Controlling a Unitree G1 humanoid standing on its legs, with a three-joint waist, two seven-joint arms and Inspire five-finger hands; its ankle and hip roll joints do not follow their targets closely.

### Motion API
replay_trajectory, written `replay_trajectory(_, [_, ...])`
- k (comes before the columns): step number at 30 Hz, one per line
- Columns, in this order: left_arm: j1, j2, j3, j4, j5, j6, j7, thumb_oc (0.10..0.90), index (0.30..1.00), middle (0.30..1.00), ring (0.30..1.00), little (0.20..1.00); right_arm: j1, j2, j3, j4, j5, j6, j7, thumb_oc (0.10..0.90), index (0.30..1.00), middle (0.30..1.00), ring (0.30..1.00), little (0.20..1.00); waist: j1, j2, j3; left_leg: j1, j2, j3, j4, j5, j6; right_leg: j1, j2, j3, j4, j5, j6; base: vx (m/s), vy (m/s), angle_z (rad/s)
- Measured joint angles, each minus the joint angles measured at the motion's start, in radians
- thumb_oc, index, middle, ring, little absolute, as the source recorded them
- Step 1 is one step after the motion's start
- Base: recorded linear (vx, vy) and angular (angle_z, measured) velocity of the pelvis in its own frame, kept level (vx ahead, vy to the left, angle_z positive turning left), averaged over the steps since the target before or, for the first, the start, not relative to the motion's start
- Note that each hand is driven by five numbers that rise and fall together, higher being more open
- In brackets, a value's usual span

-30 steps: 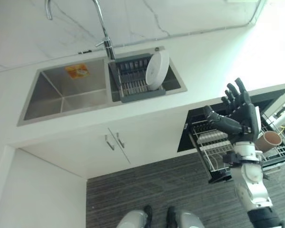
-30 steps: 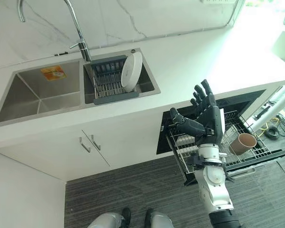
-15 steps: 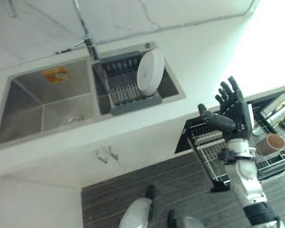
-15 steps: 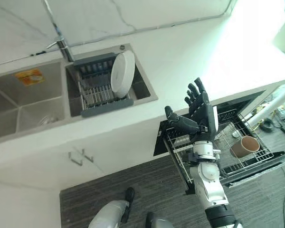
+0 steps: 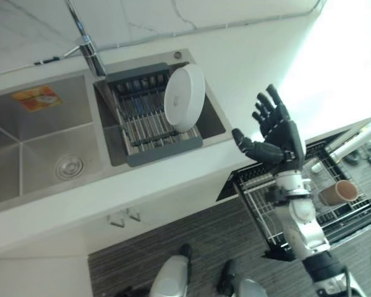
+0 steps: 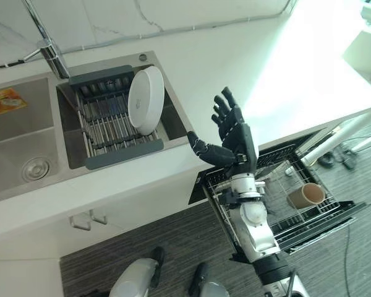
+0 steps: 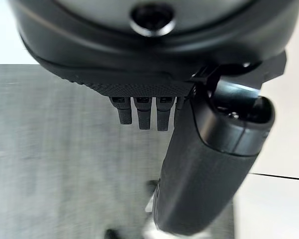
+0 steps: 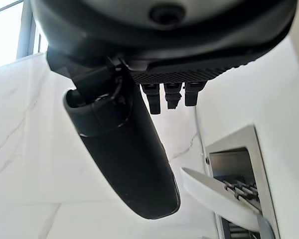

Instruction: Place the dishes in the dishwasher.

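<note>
Above the counter edge, right hand (image 6: pixel 235 139) raised, fingers spread.

No text, number or sign is showing clearly enough to read. An orange and yellow sticker (image 5: pixel 34 98) is lying on the back wall of the left sink basin (image 5: pixel 25 167); it is probably carrying some print, but the marks on it are blurring into the colour and no letters are coming through. A small round fitting (image 6: pixel 143 57) is sitting on the sink rim behind the drying rack (image 6: pixel 108 127), and nothing on it is legible. The white plate (image 6: pixel 144 100), the brown cup (image 6: pixel 305 195) in the dishwasher rack (image 6: pixel 321 213) and the counter (image 6: pixel 247 68) are bearing no lettering that can be made out.
</note>
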Motion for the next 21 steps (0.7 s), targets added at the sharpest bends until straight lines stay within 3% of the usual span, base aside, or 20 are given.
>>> replay_trajectory(4, [0.049,-0.049,0.001,0.039,0.007,0.029,0.012,0.800,0.900,0.900,0.900,0.900,0.008,-0.012,-0.030,-0.001,0.013,0.001,-0.008,0.800,0.900,0.900,0.900,0.900,0.000,0.009,-0.003,-0.004,0.007,-0.003,0.003,-0.004,-0.002,-0.011,0.003,-0.003,0.024,-0.026,-0.012,0.12,0.036,0.02])
replay_trajectory(9, [0.028,-0.044,-0.001,0.026,0.047,-0.015,0.019,0.800,0.900,0.900,0.900,0.900,0.008,-0.012,-0.028,-0.016,0.041,0.028,-0.009,0.800,0.900,0.900,0.900,0.900,-0.003,0.050,-0.027,0.000,-0.009,-0.008,0.005,-0.008,0.003,-0.009,-0.015,-0.008,0.045,-0.036,-0.015,0.16,0.062,0.08])
replay_trajectory(21, [-0.061,0.023,-0.140,-0.146,0.096,-0.055,-0.006,0.800,0.900,0.900,0.900,0.900,-0.114,0.018,0.024,-0.017,0.077,0.083,-0.070,0.800,0.900,0.900,0.900,0.900,0.002,0.041,-0.018,-0.030,-0.012,-0.017,0.020,-0.003,0.008,-0.031,-0.017,-0.016,0.048,-0.032,-0.008,0.06,0.015,0.02])
